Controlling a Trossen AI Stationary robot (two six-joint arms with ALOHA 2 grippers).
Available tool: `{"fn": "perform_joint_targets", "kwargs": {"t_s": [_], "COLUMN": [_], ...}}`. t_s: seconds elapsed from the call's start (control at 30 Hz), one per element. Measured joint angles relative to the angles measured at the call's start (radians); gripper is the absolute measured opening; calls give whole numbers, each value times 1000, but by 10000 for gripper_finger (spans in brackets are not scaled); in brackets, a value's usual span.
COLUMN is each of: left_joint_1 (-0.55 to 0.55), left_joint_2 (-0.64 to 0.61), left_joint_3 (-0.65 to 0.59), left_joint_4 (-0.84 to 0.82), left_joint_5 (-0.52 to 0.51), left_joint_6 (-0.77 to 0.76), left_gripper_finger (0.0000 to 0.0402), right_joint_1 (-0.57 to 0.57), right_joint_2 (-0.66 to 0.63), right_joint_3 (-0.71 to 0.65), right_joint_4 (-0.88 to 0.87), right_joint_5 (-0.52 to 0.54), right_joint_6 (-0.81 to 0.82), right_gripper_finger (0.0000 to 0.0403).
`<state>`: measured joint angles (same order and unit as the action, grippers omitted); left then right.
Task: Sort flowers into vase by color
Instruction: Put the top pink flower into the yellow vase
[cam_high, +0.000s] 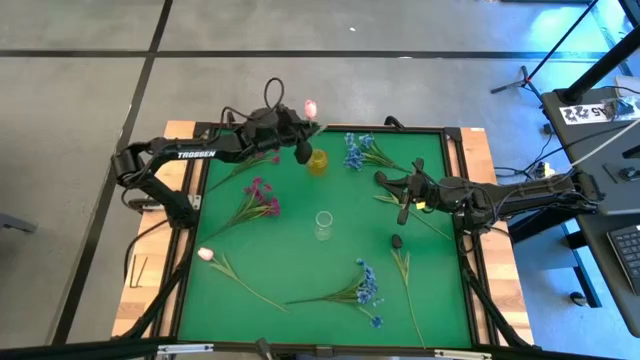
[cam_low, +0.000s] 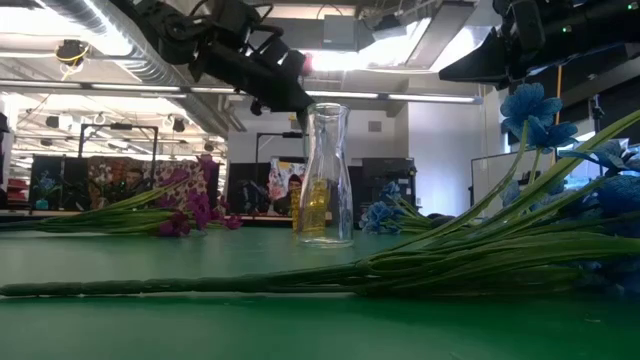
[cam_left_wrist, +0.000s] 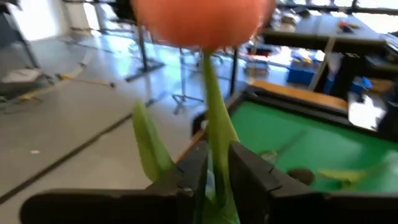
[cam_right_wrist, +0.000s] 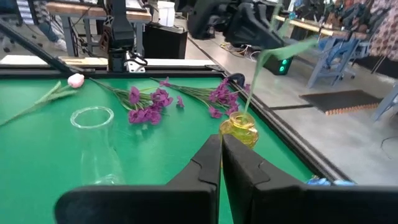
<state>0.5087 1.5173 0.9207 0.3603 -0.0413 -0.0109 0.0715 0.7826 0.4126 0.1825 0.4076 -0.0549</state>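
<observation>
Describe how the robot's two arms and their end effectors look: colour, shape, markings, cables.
Both arms are dark, jointed and slender. The left arm carries white TROSSEN lettering, with black cables looping near its wrist. The right end effector has two flat, dark, wedge-shaped fingers; the left end effector looks alike.

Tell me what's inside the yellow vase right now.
The yellow vase has a green stem going down into its neck; that stem belongs to the pink tulip, with the left gripper around it above the vase. How far down the stem reaches can't be seen through the tinted glass.
</observation>
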Motion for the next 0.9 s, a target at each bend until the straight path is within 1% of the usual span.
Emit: {"fn": "perform_joint_targets", "kwargs": {"t_s": [0.1, 0.33, 0.43, 0.6, 0.7, 0.9], "left_joint_1": [-7, -25, -43, -93, -127, -170], "left_joint_2": [0, -6, -6, -11, -15, -34], "left_joint_3": [0, 8, 33, 76, 118, 195], "left_joint_4": [-42, -61, -99, -162, -211, -396], "left_joint_5": [2, -16, -70, -206, -289, -374], "left_joint_6": [3, 45, 94, 174, 180, 169], "left_gripper_finger": [88, 131, 147, 172, 185, 200], "right_joint_1": [0, 0, 0, 0, 0, 0], "right_joint_2": [0, 0, 0, 0, 0, 0], "right_joint_3": [0, 0, 0, 0, 0, 0], "right_joint_4": [0, -2, -3, -10, -17, -26], "right_joint_5": [0, 0, 0, 0, 0, 0], "right_joint_6": [26, 35, 50, 50, 50, 51], "right_gripper_finger": [17, 17, 17, 17, 17, 17]}}
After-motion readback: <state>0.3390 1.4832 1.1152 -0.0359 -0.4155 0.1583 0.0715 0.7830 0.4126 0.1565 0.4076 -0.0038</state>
